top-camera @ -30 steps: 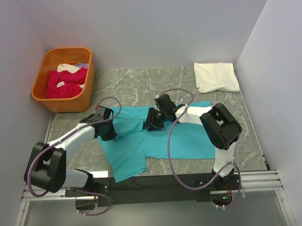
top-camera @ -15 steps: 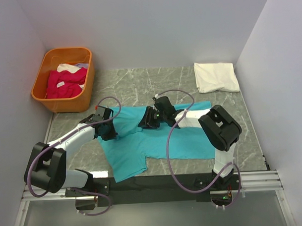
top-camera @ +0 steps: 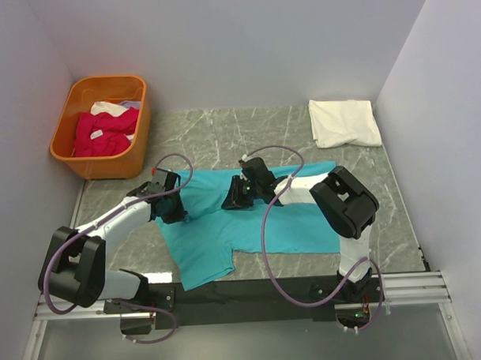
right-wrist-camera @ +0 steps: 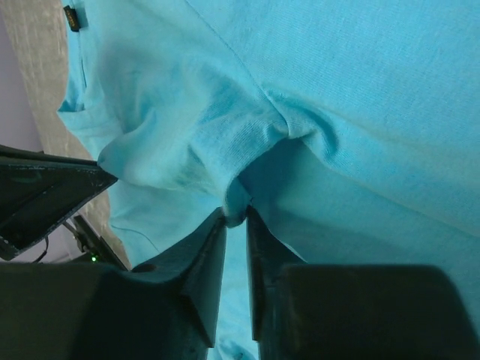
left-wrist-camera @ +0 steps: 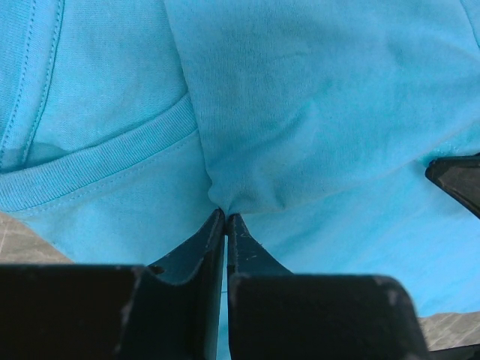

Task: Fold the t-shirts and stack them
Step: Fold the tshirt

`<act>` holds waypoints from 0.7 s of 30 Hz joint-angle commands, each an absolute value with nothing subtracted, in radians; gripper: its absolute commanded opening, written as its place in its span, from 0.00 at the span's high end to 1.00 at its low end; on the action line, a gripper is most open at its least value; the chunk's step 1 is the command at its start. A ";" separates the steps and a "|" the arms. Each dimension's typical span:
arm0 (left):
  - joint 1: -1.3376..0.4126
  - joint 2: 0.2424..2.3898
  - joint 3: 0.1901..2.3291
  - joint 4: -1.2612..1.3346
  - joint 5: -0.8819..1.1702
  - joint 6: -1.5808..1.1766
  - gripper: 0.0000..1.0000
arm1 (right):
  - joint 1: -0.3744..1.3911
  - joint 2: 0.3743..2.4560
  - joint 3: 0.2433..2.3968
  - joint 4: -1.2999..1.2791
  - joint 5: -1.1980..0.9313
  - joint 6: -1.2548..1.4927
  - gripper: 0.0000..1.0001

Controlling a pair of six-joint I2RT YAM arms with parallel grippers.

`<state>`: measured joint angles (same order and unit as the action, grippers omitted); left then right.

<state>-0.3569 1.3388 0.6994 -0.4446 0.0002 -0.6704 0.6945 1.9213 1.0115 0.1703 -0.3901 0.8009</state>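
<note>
A turquoise t-shirt (top-camera: 297, 217) lies spread on the table's middle. My left gripper (top-camera: 172, 208) is shut on a pinch of its cloth at the left side; in the left wrist view (left-wrist-camera: 226, 214) the fabric bunches at the fingertips beside the ribbed collar (left-wrist-camera: 112, 157). My right gripper (top-camera: 235, 196) is closing on a fold of the same shirt near the upper middle, seen in the right wrist view (right-wrist-camera: 236, 214). A small dark neck label (right-wrist-camera: 71, 16) shows there. A folded white t-shirt (top-camera: 344, 122) lies at the back right. Magenta-pink shirts (top-camera: 103, 131) sit in the basket.
An orange plastic basket (top-camera: 70, 154) stands at the back left, holding the pink shirts and a bit of white cloth. Grey walls enclose the table on three sides. Bare marble shows between the basket and the white shirt.
My right gripper has moved slightly left and is closing on a fold of the shirt. The left gripper has barely moved.
</note>
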 commanded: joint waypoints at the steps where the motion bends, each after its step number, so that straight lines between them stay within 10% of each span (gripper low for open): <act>1: -0.354 1.312 0.716 -0.419 0.003 -0.676 0.91 | 0.703 1.936 1.057 0.163 -0.367 0.767 0.78; 7: -0.354 1.301 0.738 -0.445 0.003 -0.667 0.91 | 0.700 1.893 1.104 0.063 -0.377 0.747 1.00; 21: -0.353 1.316 0.732 -0.459 0.021 -0.657 0.86 | 0.666 1.841 1.215 -0.232 -0.514 0.713 1.00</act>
<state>-0.3569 1.3300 0.7036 -0.4541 0.0036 -0.6685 0.6800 1.8751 1.1652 -0.1482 -0.4580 0.7406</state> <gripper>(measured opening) 0.137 0.011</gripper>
